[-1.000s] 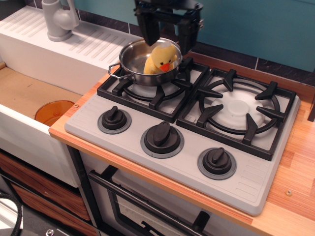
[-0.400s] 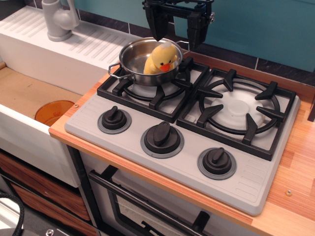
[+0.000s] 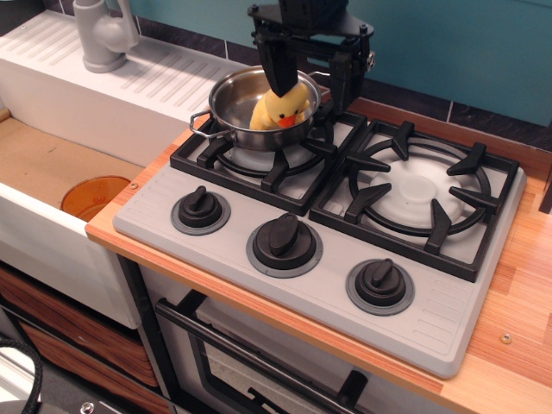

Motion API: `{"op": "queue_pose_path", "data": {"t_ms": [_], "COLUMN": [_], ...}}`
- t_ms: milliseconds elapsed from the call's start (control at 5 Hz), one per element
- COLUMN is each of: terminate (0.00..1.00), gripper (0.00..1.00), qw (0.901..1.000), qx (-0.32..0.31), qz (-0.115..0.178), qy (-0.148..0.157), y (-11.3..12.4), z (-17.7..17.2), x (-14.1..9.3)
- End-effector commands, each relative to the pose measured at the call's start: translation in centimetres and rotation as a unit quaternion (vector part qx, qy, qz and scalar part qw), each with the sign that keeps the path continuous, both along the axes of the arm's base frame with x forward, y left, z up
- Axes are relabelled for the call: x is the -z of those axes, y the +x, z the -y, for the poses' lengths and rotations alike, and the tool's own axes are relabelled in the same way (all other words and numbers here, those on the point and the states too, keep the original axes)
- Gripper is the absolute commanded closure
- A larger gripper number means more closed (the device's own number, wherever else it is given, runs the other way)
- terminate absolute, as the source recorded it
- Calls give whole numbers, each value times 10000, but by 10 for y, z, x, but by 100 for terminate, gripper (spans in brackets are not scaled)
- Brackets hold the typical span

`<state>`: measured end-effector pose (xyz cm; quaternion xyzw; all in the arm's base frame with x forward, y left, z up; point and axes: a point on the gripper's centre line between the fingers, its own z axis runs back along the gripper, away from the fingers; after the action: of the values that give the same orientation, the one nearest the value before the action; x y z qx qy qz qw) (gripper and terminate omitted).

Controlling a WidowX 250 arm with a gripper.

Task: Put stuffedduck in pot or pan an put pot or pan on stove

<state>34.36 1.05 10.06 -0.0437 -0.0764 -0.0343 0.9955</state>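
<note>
- One view only, the fixed camera over the counter; read everything below from it.
- You see the gripper at about the same height as a second ago: it has shifted slightly over the pot's far rim so that one finger reaches down in front of the duck's head, while the other sits outside the rim on the far right side.
- Jaws stand spread, gripping nothing. You cannot tell whether that near finger touches the plush or just hangs before it.
- Stuffedduck sits inside the pot, leaning against the right wall, beak facing the camera. Its spot matches the earlier pictures; only the top of its head is now covered by the finger.
- Pot rests on the left rear burner grate of the stove, one loop handle pointing left. No shift from a second ago.
- Your reading: both halves of the task look done as things lie, duck in the pot and pot on the burner. The slight shift with spread jaws straddling the rim suggests an adjustment of duck or pot, not a fresh step.
- Watch for: a finger catching the rim and dragging the pot off the grate.
- Orange bowl lies in the sink at left, well apart from all of it.
</note>
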Motion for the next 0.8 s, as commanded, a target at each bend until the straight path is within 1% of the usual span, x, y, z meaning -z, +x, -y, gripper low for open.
{"op": "queue_pose_path", "data": {"t_ms": [0, 400, 600], "terminate": [0, 0, 0], "gripper": [0, 0, 0], "qw": [9992, 9987, 9981], "qx": [-30, 28, 60], "qz": [405, 518, 610], "qy": [57, -7, -12], "y": [-2, 2, 12], "z": [7, 7, 6], "x": [-21, -13, -6]}}
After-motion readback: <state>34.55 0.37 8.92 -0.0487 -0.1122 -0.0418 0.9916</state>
